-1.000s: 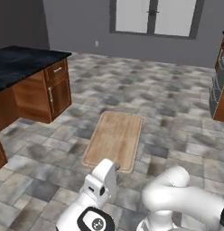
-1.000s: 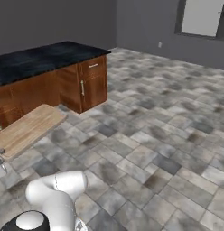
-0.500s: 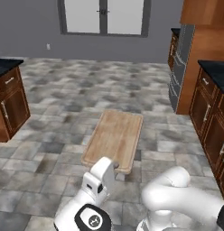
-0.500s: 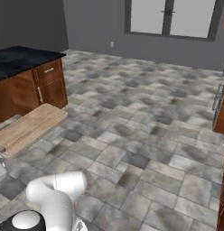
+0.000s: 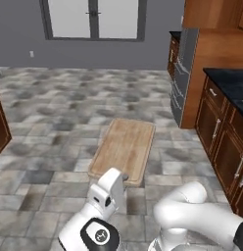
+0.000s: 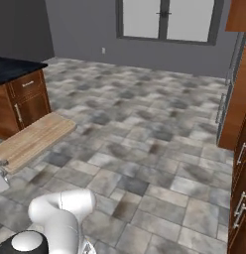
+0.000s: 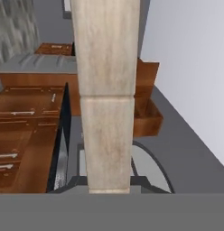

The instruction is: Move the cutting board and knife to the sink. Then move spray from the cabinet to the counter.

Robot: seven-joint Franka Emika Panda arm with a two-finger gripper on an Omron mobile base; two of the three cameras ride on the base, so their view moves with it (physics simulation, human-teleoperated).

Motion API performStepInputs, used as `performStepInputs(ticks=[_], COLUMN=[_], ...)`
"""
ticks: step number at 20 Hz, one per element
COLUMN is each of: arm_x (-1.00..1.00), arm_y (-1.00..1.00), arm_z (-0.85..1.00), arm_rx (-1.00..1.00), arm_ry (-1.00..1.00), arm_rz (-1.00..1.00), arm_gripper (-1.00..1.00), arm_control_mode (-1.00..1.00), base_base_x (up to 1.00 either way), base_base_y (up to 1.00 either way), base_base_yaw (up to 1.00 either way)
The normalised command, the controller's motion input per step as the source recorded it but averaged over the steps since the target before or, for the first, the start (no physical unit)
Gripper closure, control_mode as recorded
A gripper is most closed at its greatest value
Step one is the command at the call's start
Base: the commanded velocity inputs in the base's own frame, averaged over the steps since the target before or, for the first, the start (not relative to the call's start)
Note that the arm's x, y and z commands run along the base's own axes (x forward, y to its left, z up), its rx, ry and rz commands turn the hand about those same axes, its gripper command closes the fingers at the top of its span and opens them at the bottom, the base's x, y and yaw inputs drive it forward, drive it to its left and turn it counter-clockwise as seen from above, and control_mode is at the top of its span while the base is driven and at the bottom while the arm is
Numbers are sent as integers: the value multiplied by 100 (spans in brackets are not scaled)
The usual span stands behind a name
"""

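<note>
The cutting board (image 5: 123, 149) is a light-tan wooden slab held flat above the tiled floor. My gripper (image 5: 124, 179) is shut on its near edge. From the right the board (image 6: 33, 141) juts out at the left, with the gripper (image 6: 1, 163) at the frame edge. In the hand view the board (image 7: 107, 90) runs straight up the middle and hides what lies behind it. A black counter (image 5: 231, 81) stands at the right, and another stretch of counter (image 6: 16, 67) at the left. The knife and spray are out of view.
A steel fridge (image 5: 184, 73) stands in a tall wooden housing at the right, beside reddish-brown base units (image 5: 221, 142). Glass doors (image 5: 94, 19) sit in the grey far wall. Wide tiled floor (image 6: 145, 129) lies ahead.
The base has turned, so the whole scene slid left: the left counter has nearly gone and the fridge and right counter have come in. The board stays in the gripper.
</note>
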Motion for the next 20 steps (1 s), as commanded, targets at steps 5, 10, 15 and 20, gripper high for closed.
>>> performStepInputs(ticks=[5,10,15,20], arm_x=[0,0,0,0], arm_y=[0,0,0,0], arm_z=[0,0,0,0], arm_rx=[0,0,0,0], arm_ry=[0,0,0,0], arm_rz=[0,0,0,0], arm_gripper=[100,100,100,100], arm_control_mode=[100,100,100,100], base_base_x=[64,49,38,36], base_base_y=[0,2,6,10], base_base_yaw=[-16,-47,-60,-63])
